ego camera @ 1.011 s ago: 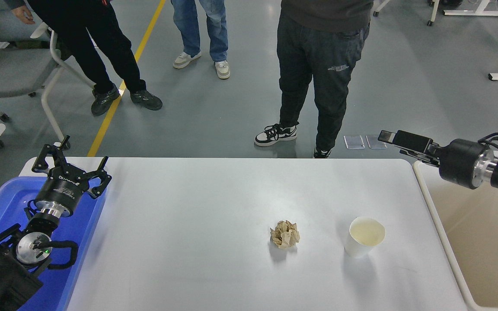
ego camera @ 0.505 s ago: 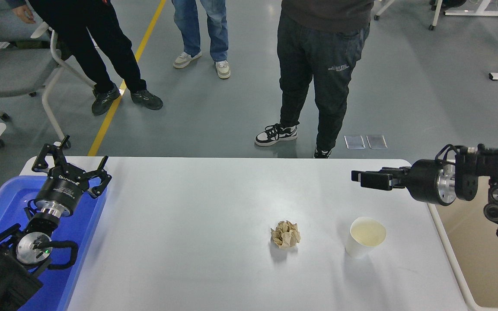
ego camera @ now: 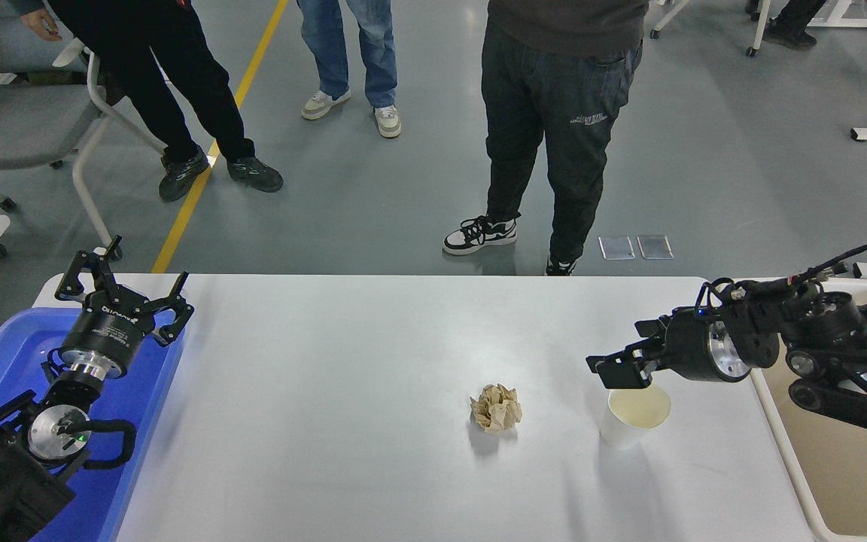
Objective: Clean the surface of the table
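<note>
The white table surface (ego camera: 343, 361) holds a crumpled brown paper ball (ego camera: 496, 409) near the middle and an upright white paper cup (ego camera: 633, 414) to its right. My right gripper (ego camera: 614, 369) comes in from the right and hovers just above the cup's far rim, with nothing in it; its fingers look open. My left gripper (ego camera: 121, 290) is parked at the lower left over the blue tub, open and empty.
A blue plastic tub (ego camera: 4, 376) stands at the table's left end and a cream-white tub (ego camera: 840, 459) at its right end. Three people stand on the floor beyond the far edge. A grey chair (ego camera: 19, 120) is at the upper left.
My right arm has swung in from beyond the table's right far corner, leftward and down, and now its gripper is over the cup. The cup, paper ball and left arm have not moved.
</note>
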`<state>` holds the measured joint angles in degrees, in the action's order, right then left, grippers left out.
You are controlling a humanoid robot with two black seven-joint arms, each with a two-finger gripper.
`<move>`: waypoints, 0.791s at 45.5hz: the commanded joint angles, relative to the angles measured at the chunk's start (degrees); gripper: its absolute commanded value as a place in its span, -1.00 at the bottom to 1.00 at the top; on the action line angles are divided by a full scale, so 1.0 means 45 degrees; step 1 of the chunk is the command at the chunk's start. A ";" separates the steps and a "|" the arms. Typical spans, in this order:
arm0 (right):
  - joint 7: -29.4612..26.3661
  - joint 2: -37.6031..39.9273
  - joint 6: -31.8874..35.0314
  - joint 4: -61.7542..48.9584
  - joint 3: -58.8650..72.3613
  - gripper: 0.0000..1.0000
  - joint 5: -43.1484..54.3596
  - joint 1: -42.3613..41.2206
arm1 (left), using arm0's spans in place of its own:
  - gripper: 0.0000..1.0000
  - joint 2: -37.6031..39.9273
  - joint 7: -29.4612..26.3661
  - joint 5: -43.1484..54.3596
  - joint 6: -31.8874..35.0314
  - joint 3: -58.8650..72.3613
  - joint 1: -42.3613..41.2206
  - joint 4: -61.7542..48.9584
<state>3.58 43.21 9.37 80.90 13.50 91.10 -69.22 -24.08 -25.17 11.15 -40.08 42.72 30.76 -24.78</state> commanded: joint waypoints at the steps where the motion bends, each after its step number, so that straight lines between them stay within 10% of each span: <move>1: 0.0259 -0.0110 -0.0012 -0.0459 0.0710 0.98 0.0713 -0.0067 | 1.00 0.0000 0.0007 0.0003 0.0001 0.0000 0.0000 0.0000; 26: 0.0474 -0.0558 -0.0188 -0.2001 0.1179 0.95 0.1181 0.0773 | 1.00 0.0000 0.0007 0.0003 0.0001 0.0000 0.0000 0.0000; 36: 0.1509 -0.1087 -0.0188 -0.2861 0.1218 0.64 0.1181 0.0910 | 1.00 0.0000 0.0007 0.0003 0.0001 0.0000 0.0000 0.0000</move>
<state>7.01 40.50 8.63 71.60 18.78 96.21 -65.98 -24.08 -25.15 11.15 -40.08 42.72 30.76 -24.79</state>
